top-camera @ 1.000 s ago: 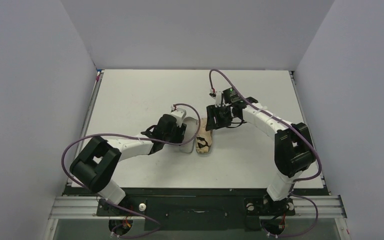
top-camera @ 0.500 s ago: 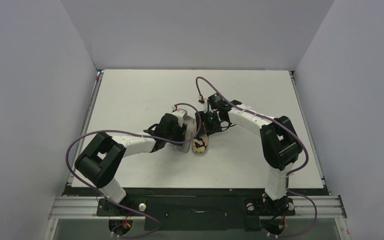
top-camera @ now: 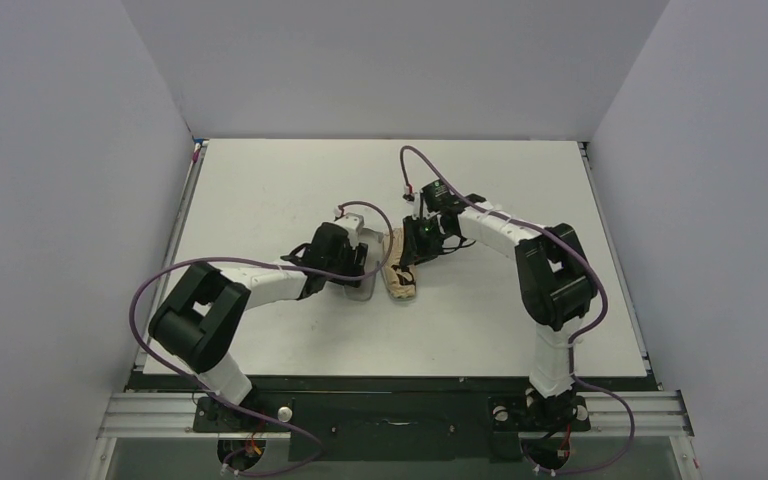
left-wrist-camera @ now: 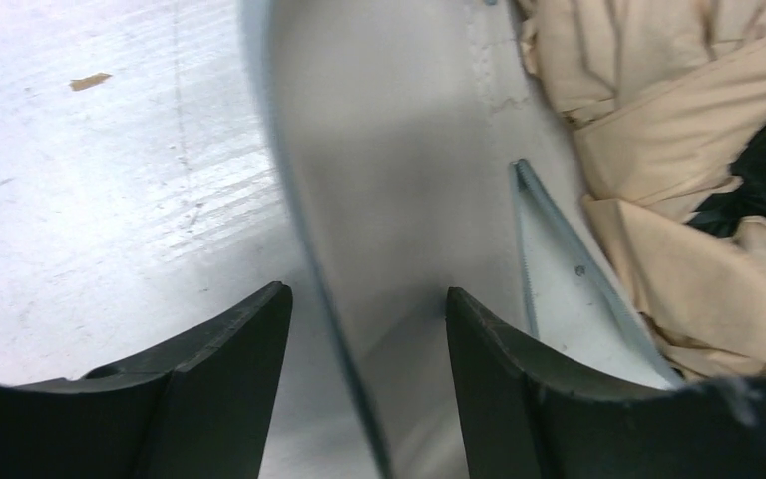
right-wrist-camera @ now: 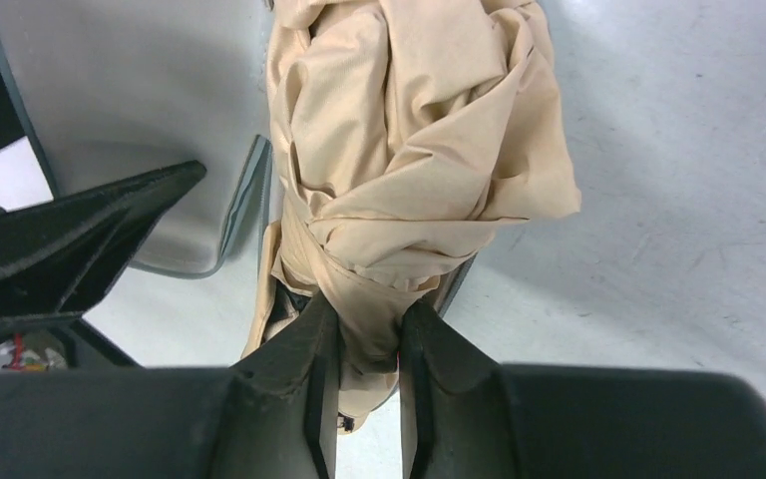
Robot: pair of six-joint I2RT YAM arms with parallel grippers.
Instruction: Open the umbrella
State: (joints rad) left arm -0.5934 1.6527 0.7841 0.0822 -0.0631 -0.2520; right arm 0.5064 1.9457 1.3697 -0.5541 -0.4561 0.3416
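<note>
Grey walls [top-camera: 80, 150] are enclosing a white table [top-camera: 260, 190] on three sides. Both arms are reaching in toward its middle, the left arm [top-camera: 260, 285] from the left and the right arm [top-camera: 520, 245] from the right. A grey sleeve [top-camera: 362, 288] is lying flat there, and the umbrella [top-camera: 401, 282] is lying folded just beside it on its right, tan fabric bunched with black lining showing through. The left gripper [left-wrist-camera: 369, 299] is hanging low over the sleeve [left-wrist-camera: 389, 180] with its fingers [left-wrist-camera: 219, 369] spread apart, one on either side of the sleeve's edge. The right gripper [right-wrist-camera: 367, 314] is pinching the umbrella [right-wrist-camera: 419, 150] near its middle – its fingers [right-wrist-camera: 294, 359] are pressing in on the gathered fabric.
</note>
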